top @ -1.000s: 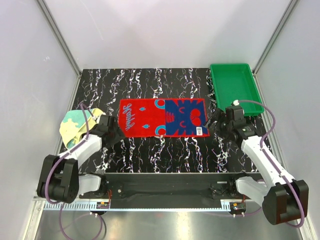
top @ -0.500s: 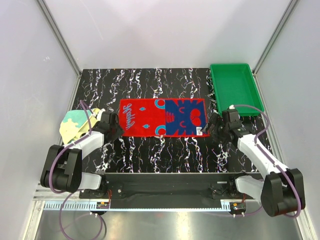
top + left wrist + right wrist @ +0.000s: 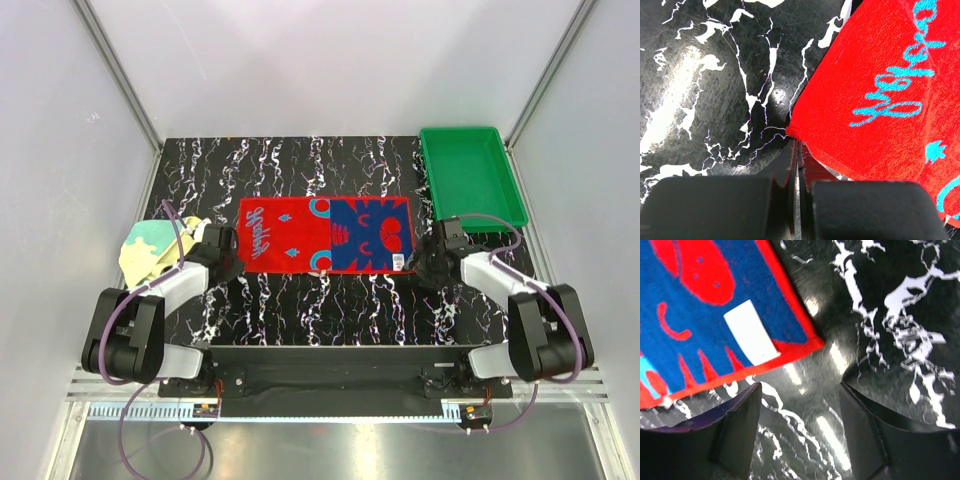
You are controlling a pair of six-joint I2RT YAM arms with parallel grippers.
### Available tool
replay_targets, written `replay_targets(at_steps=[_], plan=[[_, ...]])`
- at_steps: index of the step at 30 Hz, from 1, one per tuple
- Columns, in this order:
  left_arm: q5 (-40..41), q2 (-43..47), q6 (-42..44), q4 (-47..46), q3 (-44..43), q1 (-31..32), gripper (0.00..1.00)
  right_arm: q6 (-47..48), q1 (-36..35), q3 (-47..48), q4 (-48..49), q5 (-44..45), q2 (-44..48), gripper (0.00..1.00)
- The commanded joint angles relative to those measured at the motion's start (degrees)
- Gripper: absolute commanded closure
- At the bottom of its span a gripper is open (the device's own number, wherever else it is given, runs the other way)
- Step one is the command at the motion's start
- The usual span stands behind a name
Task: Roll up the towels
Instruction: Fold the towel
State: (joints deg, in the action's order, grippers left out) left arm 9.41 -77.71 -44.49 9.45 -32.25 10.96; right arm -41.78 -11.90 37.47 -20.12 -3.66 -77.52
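At the middle of the table [image 3: 300,300] the red towel [image 3: 325,234] lies flat, its near-left corner touching the tips of the closed left gripper [image 3: 796,150], its near-right corner just ahead of the parted, empty right gripper [image 3: 800,390]; the yellow towel [image 3: 148,250] lies bunched at the left.

A black table [image 3: 300,160] veined with white like marble is carrying three things. A red towel [image 3: 325,235] is lying flat and spread open near the middle, its right half patterned in blue, with a small white label at the near right corner. A pale yellow towel [image 3: 150,250] with teal-green patches is sitting bunched at the left edge. A green tray [image 3: 470,175] is resting in the far right corner.
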Motion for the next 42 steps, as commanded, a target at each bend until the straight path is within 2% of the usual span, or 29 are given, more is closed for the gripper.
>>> replay_targets(at_steps=[1, 8, 11, 19, 23, 26, 30, 34, 36, 39, 42], plan=[[0.9, -0.4, 0.8, -0.3, 0.1, 0.0, 1.0, 0.3, -0.3, 2.2, 4.1, 2.0, -3.6, 0.32], [0.3, -0.4, 1.2, -0.8, 0.2, 0.0, 1.0, 0.2, -0.2, 4.1, 5.8, 3.3, -9.0, 0.41], [0.4, -0.6, 1.3, -1.0, 0.1, 0.0, 1.0, -0.1, -0.1, 4.8, 5.9, 4.6, -10.3, 0.49], [-0.1, -0.5, 1.5, -1.2, 0.0, 0.0, 1.0, 0.0, -0.1, 4.1, 6.2, 3.8, -10.5, 0.88], [-1.5, 3.0, 0.9, -0.4, 1.0, 0.0, 1.0, 0.3, -0.1, 3.4, 4.2, 3.8, -7.7, 0.99], [-2.1, 9.1, -0.5, 1.9, 2.7, 0.0, 1.0, -0.1, -0.1, 1.9, 1.9, 0.9, -3.2, 1.0], [-0.6, 21.6, -3.0, 8.8, 3.3, 0.3, 1.0, -0.3, -0.2, -0.6, -1.8, -2.0, 5.1, 1.0], [2.2, 31.3, -4.2, 19.7, 1.3, 0.6, 1.0, -2.3, -0.1, -2.7, -7.0, -3.6, 12.2, 1.0], [2.1, 33.8, -4.1, 21.7, -0.7, 0.6, 1.0, -3.1, -0.1, -2.6, -8.2, -4.2, 15.4, 1.0], [2.0, 31.0, -2.0, 23.9, -4.5, 0.6, 1.0, -2.4, -0.2, 0.9, -9.7, -4.4, 16.0, 1.0], [1.3, 26.0, -1.0, 23.8, -8.2, 0.6, 1.0, -0.6, -0.1, 5.7, -10.4, -4.7, 11.7, 1.0]])
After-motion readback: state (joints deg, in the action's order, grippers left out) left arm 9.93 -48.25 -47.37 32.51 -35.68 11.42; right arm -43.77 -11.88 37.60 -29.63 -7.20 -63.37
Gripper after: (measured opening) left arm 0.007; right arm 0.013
